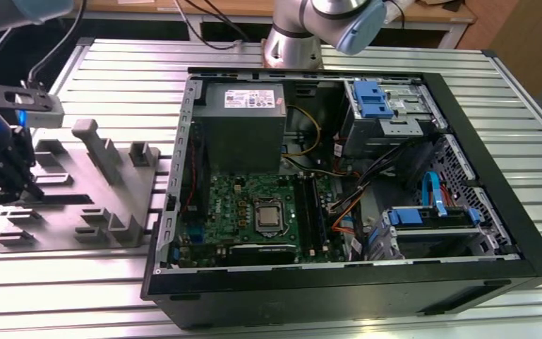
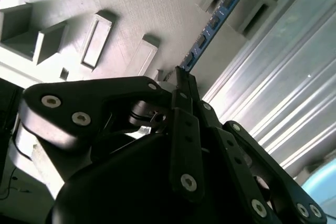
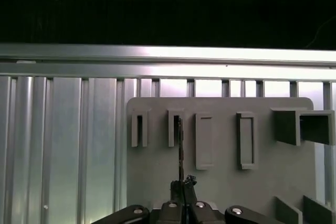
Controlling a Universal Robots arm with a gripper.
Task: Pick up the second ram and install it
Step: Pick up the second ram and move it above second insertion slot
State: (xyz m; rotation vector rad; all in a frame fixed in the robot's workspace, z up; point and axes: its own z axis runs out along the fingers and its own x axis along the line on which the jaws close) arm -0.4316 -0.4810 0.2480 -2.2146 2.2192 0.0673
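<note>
Your hand [image 1: 5, 189] hangs at the exterior view's left, over the grey holder plate [image 1: 73, 219] on the slatted worktop [image 1: 64, 282]. Its fingers [image 2: 184, 129] are pinched together on one end of the second ram [image 2: 210, 27], which stands on edge. The stick's far end is free, held up clear of the plate's slot blocks. Well apart, toward the exterior view's right, the open computer case [image 1: 507, 240] shows its motherboard [image 1: 238, 205].

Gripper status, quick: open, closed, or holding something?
Gripper: shut on the second ram, clamping one end of the stick at the grey holder.
</note>
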